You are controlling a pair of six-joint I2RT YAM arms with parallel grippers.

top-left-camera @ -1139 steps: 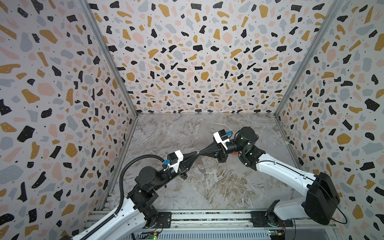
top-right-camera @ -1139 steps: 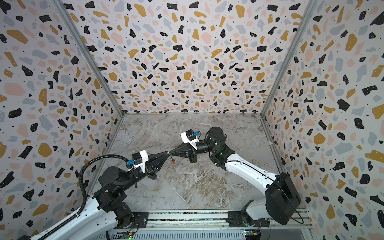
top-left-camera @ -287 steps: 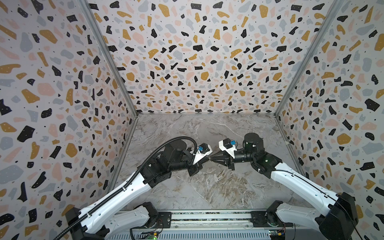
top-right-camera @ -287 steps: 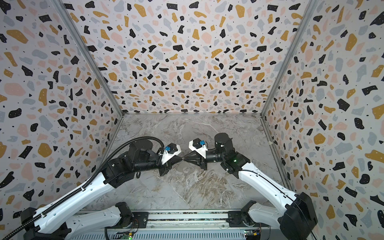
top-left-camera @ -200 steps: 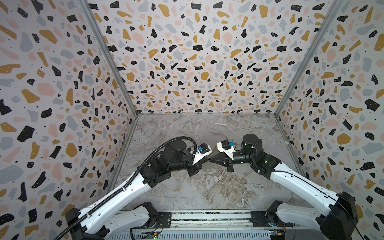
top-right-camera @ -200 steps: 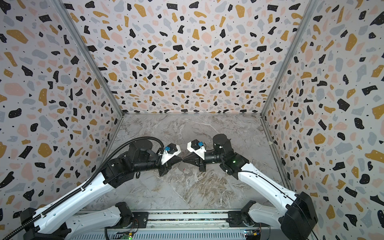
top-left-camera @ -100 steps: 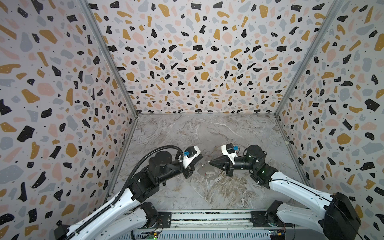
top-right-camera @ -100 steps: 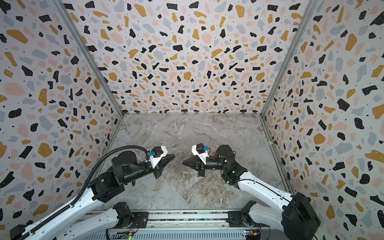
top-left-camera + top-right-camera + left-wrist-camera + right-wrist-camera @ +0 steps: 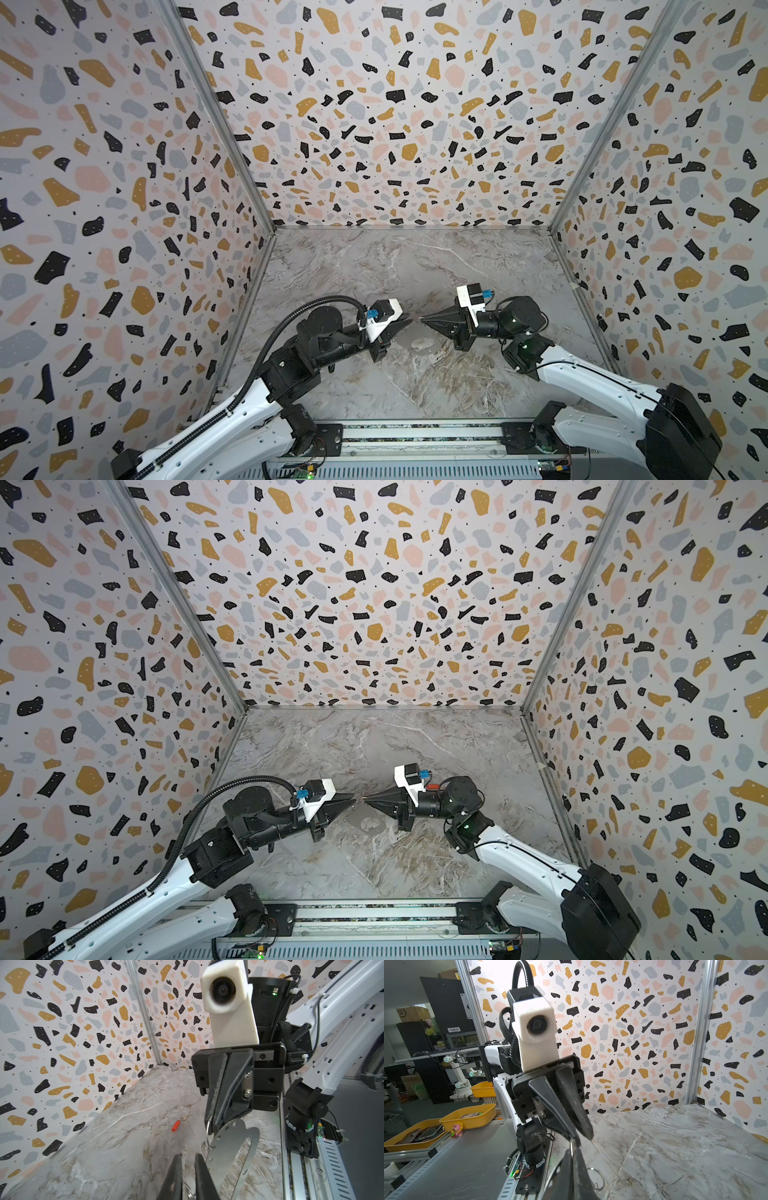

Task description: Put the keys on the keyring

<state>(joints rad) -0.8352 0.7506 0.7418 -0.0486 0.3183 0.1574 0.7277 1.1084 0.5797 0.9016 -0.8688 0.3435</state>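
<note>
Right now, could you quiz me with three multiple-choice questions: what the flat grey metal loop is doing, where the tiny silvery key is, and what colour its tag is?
1. The flat dull-grey metal keyring is: A lying flat, untouched; B hanging from the shut right gripper; C pinched by both grippers.
2. The tiny silvery key with its oblong plastic tag is: A on the marble table; B on the keyring; C in a gripper.
3. That tag is: A blue; B red-orange; C green.
Answers: 1 B, closed tips pinch its top end; 2 A, it lies alone on the marble; 3 B, plainly red-orange.
</note>
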